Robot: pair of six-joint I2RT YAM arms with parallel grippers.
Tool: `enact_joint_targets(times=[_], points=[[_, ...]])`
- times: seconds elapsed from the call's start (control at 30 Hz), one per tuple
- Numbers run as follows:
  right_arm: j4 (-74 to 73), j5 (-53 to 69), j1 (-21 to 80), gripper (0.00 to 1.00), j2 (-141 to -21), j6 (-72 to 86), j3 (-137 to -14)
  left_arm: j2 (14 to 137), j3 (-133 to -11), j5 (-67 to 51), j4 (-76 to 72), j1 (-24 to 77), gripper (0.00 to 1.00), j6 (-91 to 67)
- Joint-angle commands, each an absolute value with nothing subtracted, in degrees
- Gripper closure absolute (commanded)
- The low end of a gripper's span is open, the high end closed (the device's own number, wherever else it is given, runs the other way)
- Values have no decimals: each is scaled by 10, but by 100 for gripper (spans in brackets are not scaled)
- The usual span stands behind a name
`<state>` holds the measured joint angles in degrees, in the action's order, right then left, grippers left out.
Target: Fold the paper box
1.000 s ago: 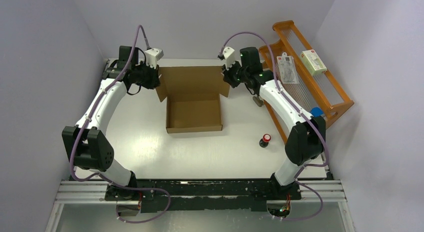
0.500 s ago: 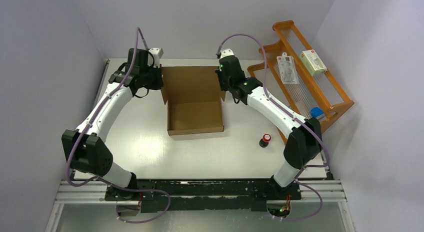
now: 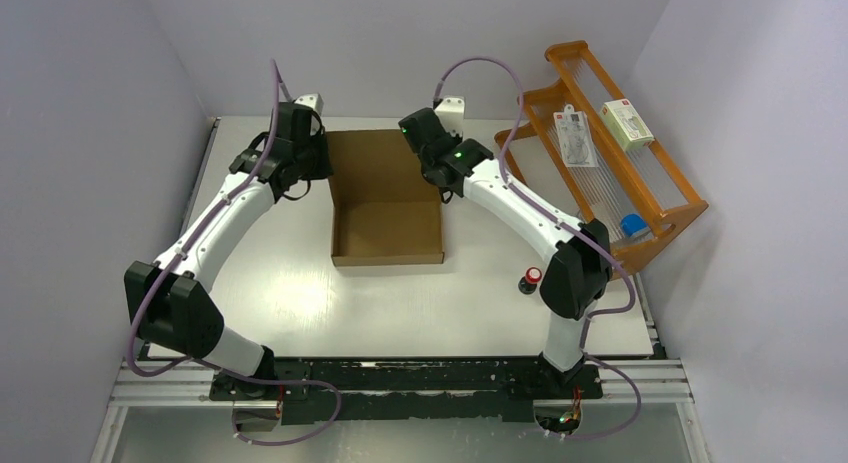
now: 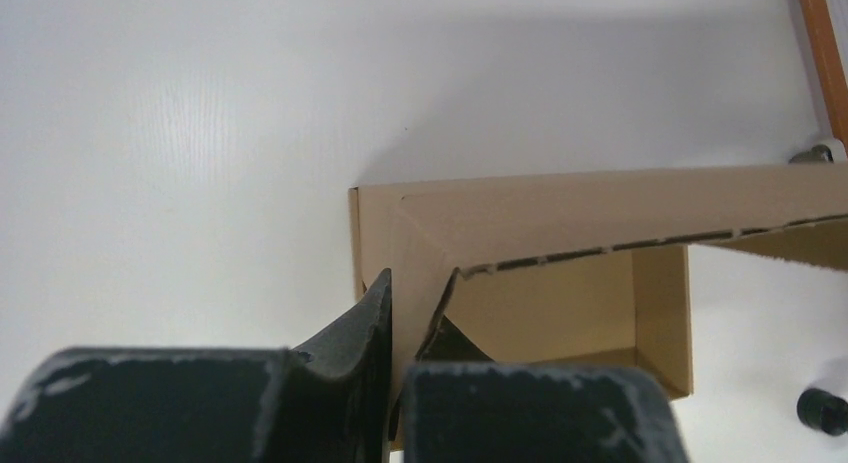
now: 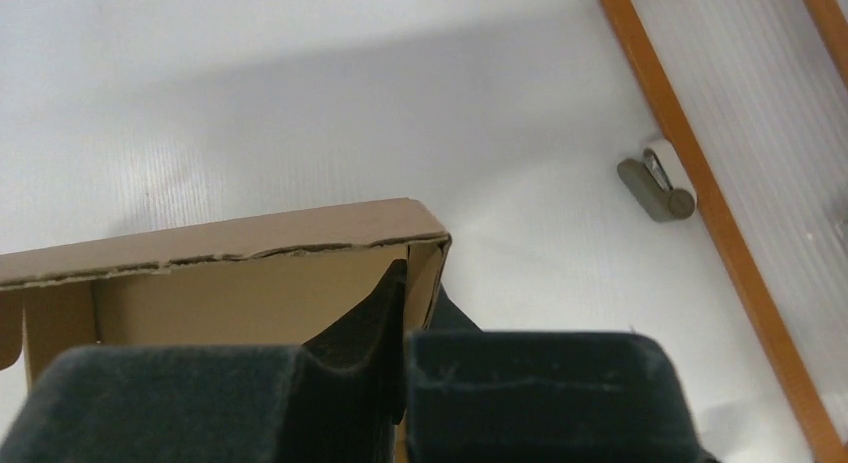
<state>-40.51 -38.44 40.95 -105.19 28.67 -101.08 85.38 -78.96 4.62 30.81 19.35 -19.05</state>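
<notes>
Paper box [image 3: 388,233] sits mid-worktop [image 3: 300,293], toward the far edge, open side up, rear lid panel raised. Left pincer [image 4: 412,301] clenched on the box's left rear corner flap. Right pincer [image 5: 418,283] clenched on the right rear corner wall.

No text, brand or number is legible in any view. The small white-and-green cardboard carton [image 3: 627,123] lying on the orange wooden slatted rack [image 3: 668,223] carries a small red mark and faint print on its upper face, too small to read. The flat clear-fronted packet [image 3: 574,136] near it on the same rack shows dark printed patches, likewise illegible.
</notes>
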Motion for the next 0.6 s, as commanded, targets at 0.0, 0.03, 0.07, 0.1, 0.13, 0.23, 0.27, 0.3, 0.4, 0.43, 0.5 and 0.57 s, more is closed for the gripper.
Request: enact_joint_targets(times=[0.0,0.03,0.07,0.1,0.13,0.23,0.27,0.3,0.4,0.43,0.5,0.57], points=[[-438,-413,430,100,-1065,364,-1025,834,-792,55,245,220,95,-249],[-436,-416,430,100,-1064,368,-1022,834,-791,61,242,222,95,-254],[-434,-419,430,100,-1064,372,-1021,834,-790,67,237,225,95,-262],[-433,-419,430,100,-1064,376,-1022,835,-788,72,231,228,95,-267],[-435,-418,430,100,-1066,381,-1025,837,-788,78,228,230,95,-272],[-432,-419,430,100,-1067,389,-1024,835,-777,95,215,236,95,-285],[-431,-418,430,100,-1066,387,-1023,833,-772,99,212,236,95,-285],[-431,-419,429,100,-1065,383,-1021,831,-770,107,214,236,95,-283],[-420,-418,427,100,-1052,359,-1007,822,-774,138,236,236,93,-264],[-411,-410,424,100,-1044,347,-999,818,-775,146,243,235,92,-253],[-390,-377,413,99,-1024,326,-976,805,-771,158,248,232,90,-235],[-361,-336,399,95,-1002,300,-949,794,-759,165,247,228,88,-217]])
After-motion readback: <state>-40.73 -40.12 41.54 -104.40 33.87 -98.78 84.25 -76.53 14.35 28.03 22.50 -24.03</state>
